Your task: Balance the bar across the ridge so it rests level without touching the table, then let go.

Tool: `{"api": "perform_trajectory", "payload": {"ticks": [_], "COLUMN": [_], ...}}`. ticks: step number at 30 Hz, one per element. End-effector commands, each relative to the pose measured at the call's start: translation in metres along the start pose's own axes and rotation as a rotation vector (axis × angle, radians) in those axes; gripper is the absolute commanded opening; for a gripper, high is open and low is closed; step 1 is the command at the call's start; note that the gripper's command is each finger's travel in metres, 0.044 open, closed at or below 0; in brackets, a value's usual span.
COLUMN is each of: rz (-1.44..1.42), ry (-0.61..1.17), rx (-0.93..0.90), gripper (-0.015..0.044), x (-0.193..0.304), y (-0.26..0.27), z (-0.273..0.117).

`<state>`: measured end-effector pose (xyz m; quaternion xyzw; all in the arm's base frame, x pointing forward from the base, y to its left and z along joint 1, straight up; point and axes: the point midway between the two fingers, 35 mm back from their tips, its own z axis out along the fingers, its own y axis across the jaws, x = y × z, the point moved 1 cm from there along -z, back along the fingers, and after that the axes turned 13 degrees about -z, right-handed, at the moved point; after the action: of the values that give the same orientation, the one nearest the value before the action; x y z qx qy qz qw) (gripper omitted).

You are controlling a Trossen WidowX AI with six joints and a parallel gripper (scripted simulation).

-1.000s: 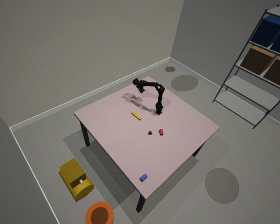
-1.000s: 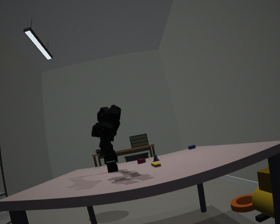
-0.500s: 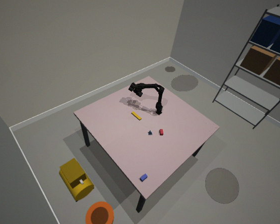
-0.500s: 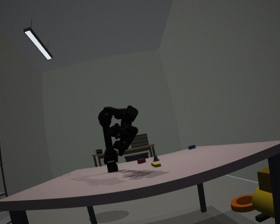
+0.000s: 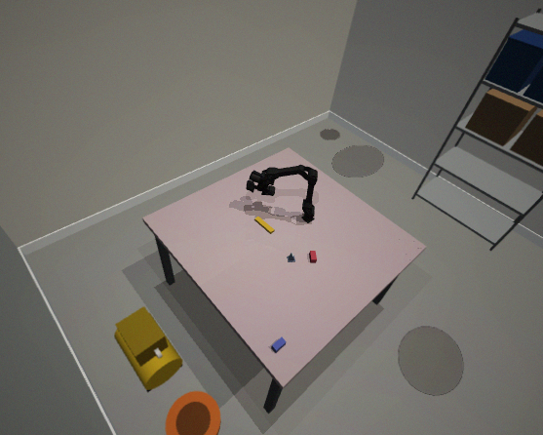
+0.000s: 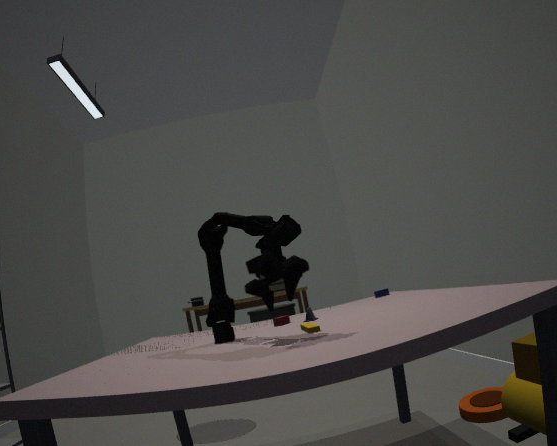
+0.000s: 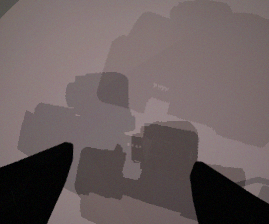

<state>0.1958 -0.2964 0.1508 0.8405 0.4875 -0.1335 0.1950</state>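
The bar (image 5: 264, 224) (image 6: 310, 327) was yellow, straight and slender, lying flat on the pink table (image 5: 235, 263) (image 6: 381, 330); the ridge (image 5: 290, 257) (image 6: 310, 315), small, dark blue and peaked, stood apart from it; the gripper (image 6: 280, 304) (image 7: 134, 161) hung above the tabletop, fingers well open, holding nothing.

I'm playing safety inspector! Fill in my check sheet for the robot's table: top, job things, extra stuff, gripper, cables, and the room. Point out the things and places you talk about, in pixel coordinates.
Surface: pink tabletop (image 5: 235, 244) (image 6: 406, 320), shadows on it.
Job's things: yellow bar (image 5: 264, 224) (image 6: 310, 327) lying on the tabletop; small dark-blue ridge (image 5: 290, 257) (image 6: 310, 315), nothing across it.
Clutter: red block (image 5: 313, 257) (image 6: 281, 320) near the ridge; blue block (image 5: 279, 344) (image 6: 381, 293) near a corner.
Gripper: gripper (image 5: 260, 189) (image 6: 280, 303) (image 7: 134, 161) open, empty, above the tabletop.
Cables: nothing seen.
Surroundings: shelf rack (image 5: 470, 108) (image 6: 3, 310); orange ring-shaped thing (image 5: 173, 412) (image 6: 468, 411) on the floor.
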Motion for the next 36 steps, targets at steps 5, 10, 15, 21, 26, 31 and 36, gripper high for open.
{"api": "perform_trajectory", "payload": {"ticks": [5,10,15,21,26,31,36], "rz": [-0.174,-0.287,-0.4,-0.534,-0.645,-0.751,-0.765], "ry": [0.117,0.19,0.261,0.343,0.411,0.474,0.482], "rx": [-0.007,-0.012,-0.014,-0.013,-0.009,-0.002,-0.001], "gripper": [0.0315,0.0315,0.0315,0.0315,0.0315,0.0315,0.0315], "x": [0.048,0.079,0.109,0.144,0.171,0.195,0.199], "y": [0.008,0.009,0.007,0.001,-0.008,-0.018,-0.02], "z": [-0.01,-0.02,-0.031,-0.045,-0.057,-0.07,-0.071]}}
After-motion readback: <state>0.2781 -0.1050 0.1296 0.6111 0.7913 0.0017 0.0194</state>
